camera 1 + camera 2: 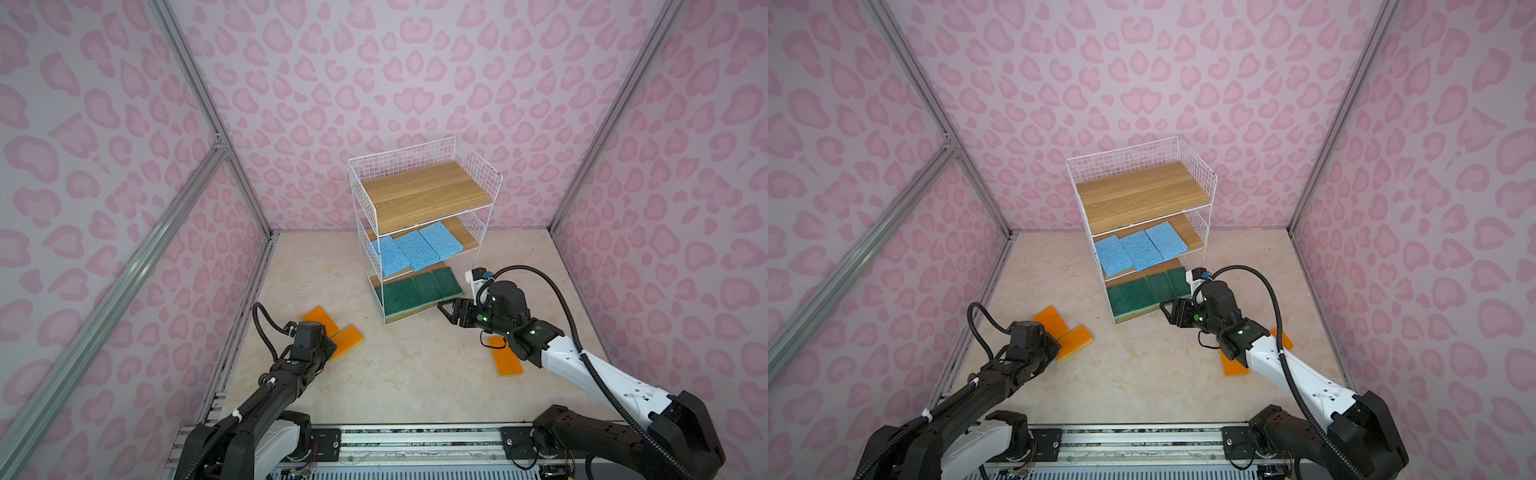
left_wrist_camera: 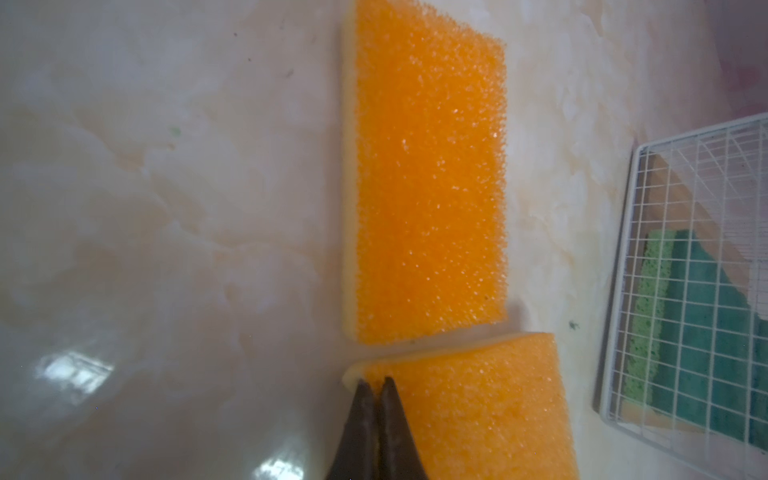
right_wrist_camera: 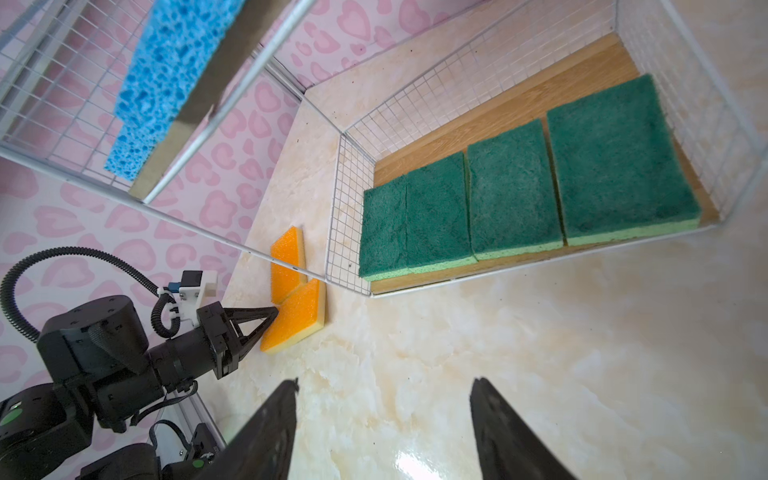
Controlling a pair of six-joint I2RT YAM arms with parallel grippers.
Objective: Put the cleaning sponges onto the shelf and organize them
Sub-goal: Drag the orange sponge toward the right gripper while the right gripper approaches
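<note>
Pink spotted walls point(image 1: 415, 62) close in a pale marbled counter point(image 1: 415, 374), and the shelf point(image 1: 476, 174) stands toward the back. The job looks roughly two-thirds done. Four green sponges point(image 1: 419, 291) line the bottom board, three blue sponges point(image 1: 415, 249) lie on the middle one, and the top board point(image 1: 424, 191) is bare.

Only the orange sponges remain, all on the counter. A left pair point(image 1: 349, 338) lies nearly touching at a corner, and a right lot point(image 1: 507, 365) is partly under the right arm point(image 1: 565, 357) (probably two, but too much is covered to count).

On the left arm point(image 1: 291, 370) the jaws are pressed together at the edge of the nearer left sponge, and it cannot be told whether any foam is caught between them. The right arm's jaws are spread and empty, just in front of the shelf's bottom tier.
</note>
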